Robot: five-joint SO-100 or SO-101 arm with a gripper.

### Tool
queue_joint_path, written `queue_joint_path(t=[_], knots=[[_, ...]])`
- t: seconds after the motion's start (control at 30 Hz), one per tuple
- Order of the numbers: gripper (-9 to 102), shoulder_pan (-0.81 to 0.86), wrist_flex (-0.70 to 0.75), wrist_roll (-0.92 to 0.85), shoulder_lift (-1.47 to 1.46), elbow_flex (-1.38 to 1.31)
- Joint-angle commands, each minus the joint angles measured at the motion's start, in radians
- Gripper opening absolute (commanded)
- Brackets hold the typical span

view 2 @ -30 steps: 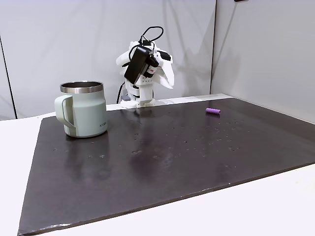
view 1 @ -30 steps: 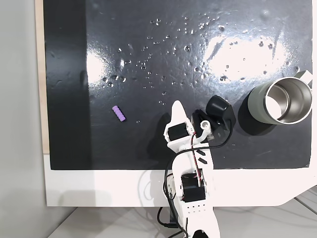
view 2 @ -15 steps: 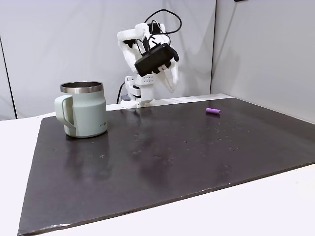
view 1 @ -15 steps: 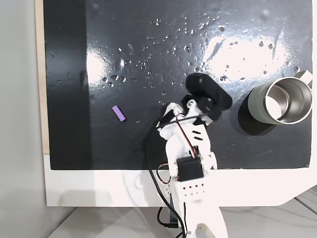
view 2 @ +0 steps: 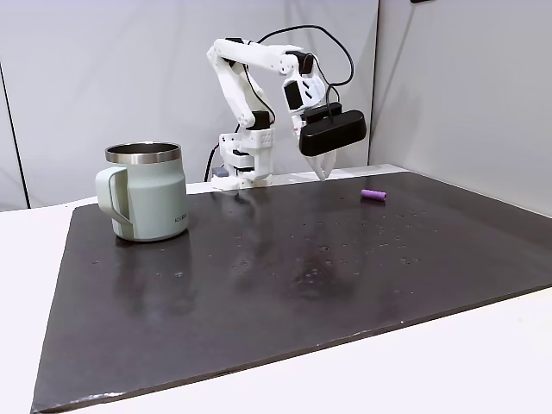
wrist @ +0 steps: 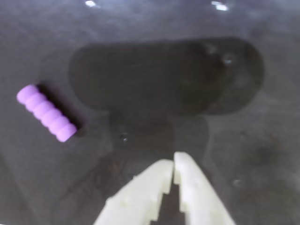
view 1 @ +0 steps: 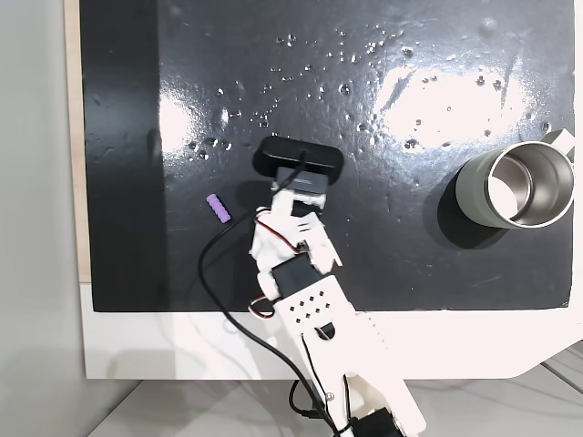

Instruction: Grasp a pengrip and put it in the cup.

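The lilac ribbed pengrip (view 1: 219, 209) lies alone on the black mat (view 1: 437, 55). In a fixed view it (view 2: 373, 195) rests a short way right of my gripper (view 2: 326, 176), which points down just above the mat. The wrist view shows the white fingertips (wrist: 173, 161) pressed together and shut on nothing, with the pengrip (wrist: 47, 119) to their upper left. From above, the black wrist camera (view 1: 299, 159) covers the fingers. The grey-green steel-lined cup (view 1: 474, 187) stands upright at the mat's right edge, and its handle sticks out to the left in the side view (view 2: 155, 203).
The arm's base (view 2: 246, 159) sits on the white table (view 1: 164, 346) beside the mat's edge, cables looping off it. Grey walls (view 2: 457, 86) close in behind and to the right in the side view. Bright reflections and small specks dot the mat.
The arm has swung away from the cup side toward the pengrip and stretched out. The gripper has turned to point down over the mat. Pengrip and cup have not moved.
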Motion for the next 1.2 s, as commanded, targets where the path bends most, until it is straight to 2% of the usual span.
queue_joint_path(t=[0.0,0.33,0.9,1.17], knots=[[0,-0.069,-0.037,-0.015,-0.043,-0.095],[0,-0.184,-0.014,-0.003,-0.270,-0.242],[0,-0.351,-0.017,0.058,-0.413,-0.316],[19,-0.342,0.061,0.031,-0.499,-0.448]])
